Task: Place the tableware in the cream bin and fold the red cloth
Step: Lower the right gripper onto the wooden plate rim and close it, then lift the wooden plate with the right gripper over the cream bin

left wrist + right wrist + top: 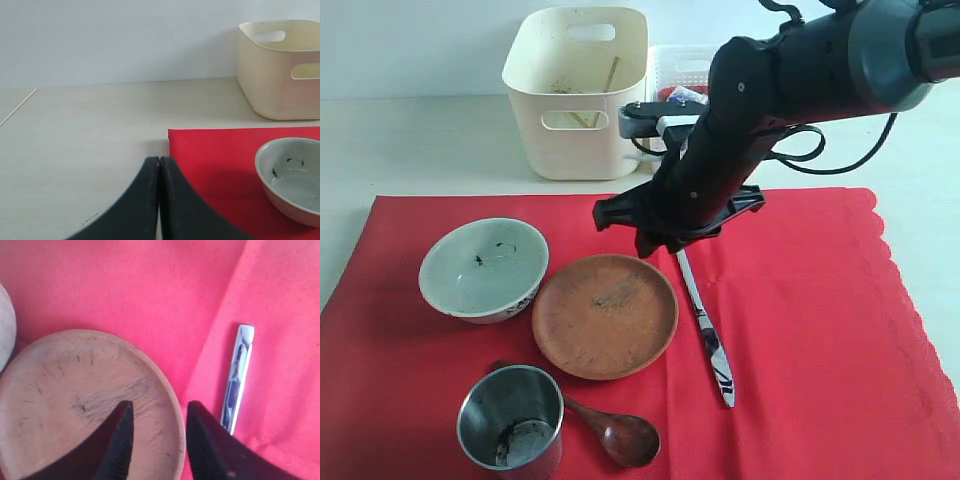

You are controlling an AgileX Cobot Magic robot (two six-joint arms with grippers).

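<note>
From where I stand, the right arm (790, 90) is a thick, rounded tube in matte black. It has a smooth grey cap (890, 45) toward 2 o'clock and 1 tiny pale screw head (740, 87) on its shell. A thin black cable (825, 150) loops out at 4 o'clock. Toward 9 o'clock a black bracket (642, 118) carries a small white block (675, 125). The right gripper (160, 440) has 2 black fingers (117, 445), curved and tapering. The left gripper (159, 200) shows 2 similar ones, smooth and dull.
</note>
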